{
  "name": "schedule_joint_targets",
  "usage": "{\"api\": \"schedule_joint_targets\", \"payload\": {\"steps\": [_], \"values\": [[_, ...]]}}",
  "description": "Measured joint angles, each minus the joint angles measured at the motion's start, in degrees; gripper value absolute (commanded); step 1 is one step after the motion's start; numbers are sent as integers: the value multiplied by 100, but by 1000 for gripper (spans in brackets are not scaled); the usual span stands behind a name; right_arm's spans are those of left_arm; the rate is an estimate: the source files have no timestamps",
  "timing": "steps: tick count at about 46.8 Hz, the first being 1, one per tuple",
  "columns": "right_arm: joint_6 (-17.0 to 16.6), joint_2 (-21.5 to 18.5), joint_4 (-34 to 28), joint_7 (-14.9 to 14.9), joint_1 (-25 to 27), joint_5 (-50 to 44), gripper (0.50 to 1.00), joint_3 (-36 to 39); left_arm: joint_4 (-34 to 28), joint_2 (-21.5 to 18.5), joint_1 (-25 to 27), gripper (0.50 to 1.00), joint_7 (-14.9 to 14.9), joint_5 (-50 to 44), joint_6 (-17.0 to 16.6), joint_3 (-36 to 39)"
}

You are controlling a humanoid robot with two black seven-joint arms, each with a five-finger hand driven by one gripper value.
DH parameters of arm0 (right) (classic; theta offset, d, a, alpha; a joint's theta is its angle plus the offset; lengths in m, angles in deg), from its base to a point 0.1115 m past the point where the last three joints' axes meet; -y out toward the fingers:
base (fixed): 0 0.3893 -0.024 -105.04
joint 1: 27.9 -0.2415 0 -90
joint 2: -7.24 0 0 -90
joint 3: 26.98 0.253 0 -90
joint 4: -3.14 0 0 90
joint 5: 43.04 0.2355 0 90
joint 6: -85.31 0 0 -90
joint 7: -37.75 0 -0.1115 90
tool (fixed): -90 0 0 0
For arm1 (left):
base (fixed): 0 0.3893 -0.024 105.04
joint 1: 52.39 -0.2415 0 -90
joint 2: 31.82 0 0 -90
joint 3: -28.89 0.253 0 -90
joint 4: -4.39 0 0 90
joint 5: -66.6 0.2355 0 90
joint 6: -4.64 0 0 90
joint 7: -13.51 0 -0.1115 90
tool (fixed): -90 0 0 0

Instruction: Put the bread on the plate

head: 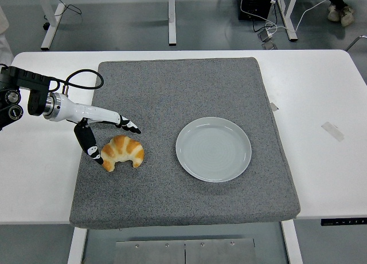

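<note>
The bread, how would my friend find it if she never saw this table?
Look at the grey mat covering the white table. On its left side, beside the left hand, lies the bread: golden, striped and curved, unlike the round, pale plate.

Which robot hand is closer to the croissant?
The left hand. Its fingers are spread around the croissant's left end, one finger right beside it on the grey mat. The right hand is out of view.

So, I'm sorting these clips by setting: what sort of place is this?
Probably a robotics lab or test workspace. A white table carries a grey mat with only a croissant and a plate staged on it, while cables and equipment sit on the bare floor behind.
</note>
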Motion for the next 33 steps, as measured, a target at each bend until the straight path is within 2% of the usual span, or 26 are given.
{"api": "schedule_joint_targets", "payload": {"steps": [8, 23, 29, 33], "values": [[0, 0, 0, 0, 1, 0, 1000, -1, 44, 155, -38, 972, -1, 1, -144, 11], [0, 0, 0, 0, 1, 0, 1000, -1, 69, 275, -134, 958, -1, 197, -164, 24], [0, 0, 0, 0, 1, 0, 1000, -1, 69, 276, -174, 922, 13, 324, -164, 23], [0, 0, 0, 0, 0, 0, 1000, -1, 70, 276, -198, 860, 17, 336, -164, 23]]}}
